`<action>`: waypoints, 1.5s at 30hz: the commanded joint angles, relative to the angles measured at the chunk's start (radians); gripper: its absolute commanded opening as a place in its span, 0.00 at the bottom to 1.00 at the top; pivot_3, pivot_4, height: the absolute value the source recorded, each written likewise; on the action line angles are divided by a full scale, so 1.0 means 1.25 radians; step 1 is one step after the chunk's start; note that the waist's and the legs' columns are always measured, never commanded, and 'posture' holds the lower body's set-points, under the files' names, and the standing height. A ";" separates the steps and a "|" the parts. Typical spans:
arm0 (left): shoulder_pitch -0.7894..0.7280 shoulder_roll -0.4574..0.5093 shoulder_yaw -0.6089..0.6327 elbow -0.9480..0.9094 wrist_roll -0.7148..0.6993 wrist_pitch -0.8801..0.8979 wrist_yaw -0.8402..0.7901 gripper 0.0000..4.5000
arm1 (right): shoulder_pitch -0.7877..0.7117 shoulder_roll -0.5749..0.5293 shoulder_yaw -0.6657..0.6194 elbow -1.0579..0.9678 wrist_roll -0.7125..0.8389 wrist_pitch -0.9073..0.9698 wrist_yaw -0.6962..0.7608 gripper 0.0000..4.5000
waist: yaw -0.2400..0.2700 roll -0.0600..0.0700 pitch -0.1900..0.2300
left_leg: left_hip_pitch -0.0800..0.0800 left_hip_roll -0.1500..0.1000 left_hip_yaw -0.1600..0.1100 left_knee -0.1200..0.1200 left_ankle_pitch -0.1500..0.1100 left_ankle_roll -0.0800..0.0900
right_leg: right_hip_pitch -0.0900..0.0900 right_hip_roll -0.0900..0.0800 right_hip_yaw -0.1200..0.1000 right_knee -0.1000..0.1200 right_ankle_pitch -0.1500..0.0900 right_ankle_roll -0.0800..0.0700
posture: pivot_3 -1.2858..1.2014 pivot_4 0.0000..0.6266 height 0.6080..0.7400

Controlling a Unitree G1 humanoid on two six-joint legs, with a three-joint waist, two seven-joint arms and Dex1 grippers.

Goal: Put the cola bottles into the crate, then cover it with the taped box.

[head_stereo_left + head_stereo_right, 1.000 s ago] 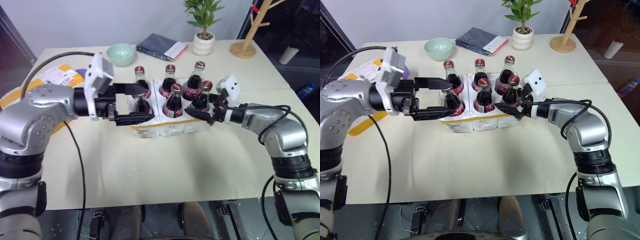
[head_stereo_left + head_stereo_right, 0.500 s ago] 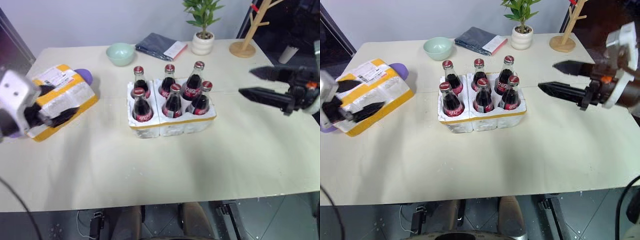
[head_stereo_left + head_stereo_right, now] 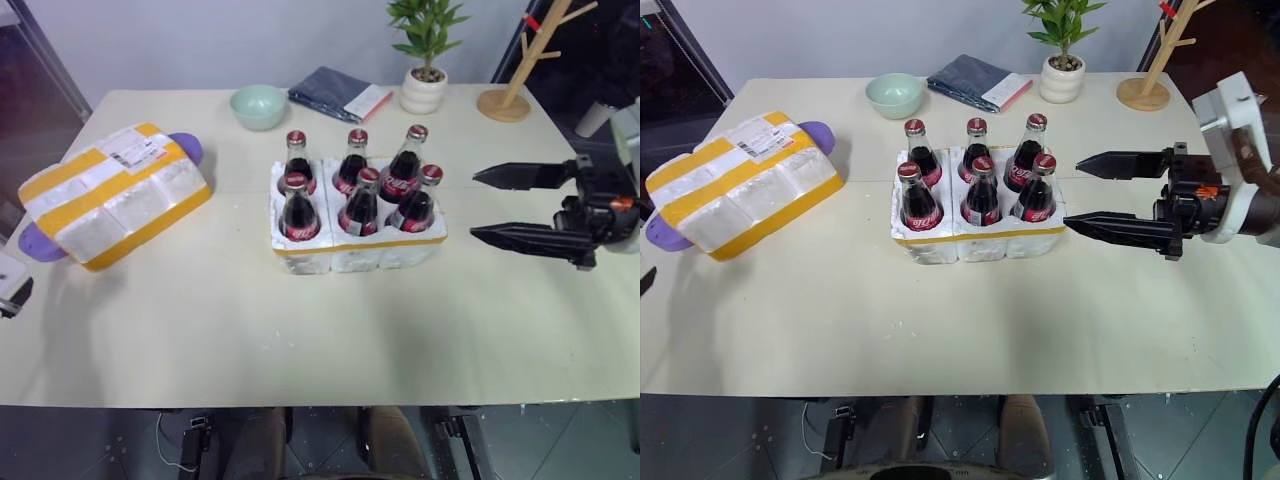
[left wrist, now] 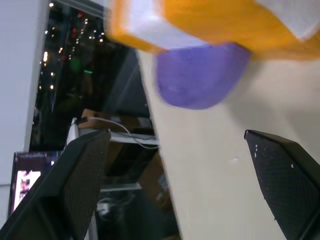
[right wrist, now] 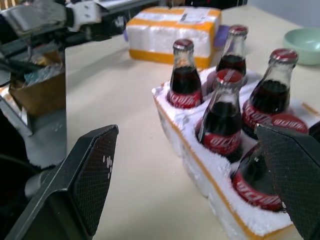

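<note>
All six bottles point(image 3: 981, 190) stand in the crate point(image 3: 978, 240) mid-table, so loading looks done (covering remains). The taped box point(image 3: 740, 195) lies well apart on the table's left. The right gripper point(image 3: 1092, 192) hangs beside the crate, jaws spread, empty; the left gripper point(image 4: 175, 150), near the box, gapes too.

Bright, even overhead light; the table point(image 3: 300, 330) shows only soft shadows. The taped box point(image 4: 210, 20) smears with blur in the left wrist view. The nearest cola bottles point(image 5: 260, 180) look soft up close.
</note>
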 commanded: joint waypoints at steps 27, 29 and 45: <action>-0.511 -0.006 -0.400 0.618 0.147 -0.196 0.204 0.27 | 0.073 -0.088 -0.182 -0.112 0.150 0.076 -0.100 1.00 | -0.001 -0.001 -0.002 | 0.001 0.000 0.000 0.000 0.000 0.000 | 0.000 0.000 -0.001 0.003 0.000 0.001 | 0.52 0.24 1.00; -0.513 0.003 -0.397 0.604 0.142 -0.199 0.202 0.27 | 0.081 -0.088 -0.184 -0.110 0.153 0.080 -0.099 1.00 | -0.001 -0.001 -0.002 | 0.001 0.000 0.000 0.000 0.000 0.000 | 0.000 0.000 -0.001 0.003 0.000 0.001 | 0.52 0.24 1.00; -0.612 0.016 -0.316 -0.231 -0.077 0.134 -0.171 0.27 | 0.145 -0.060 -0.127 -0.098 0.034 -0.018 -0.102 1.00 | -0.003 -0.004 -0.002 | -0.001 0.000 -0.001 0.001 0.000 0.000 | 0.000 0.000 -0.001 0.002 0.000 0.001 | 0.52 0.24 1.00</action>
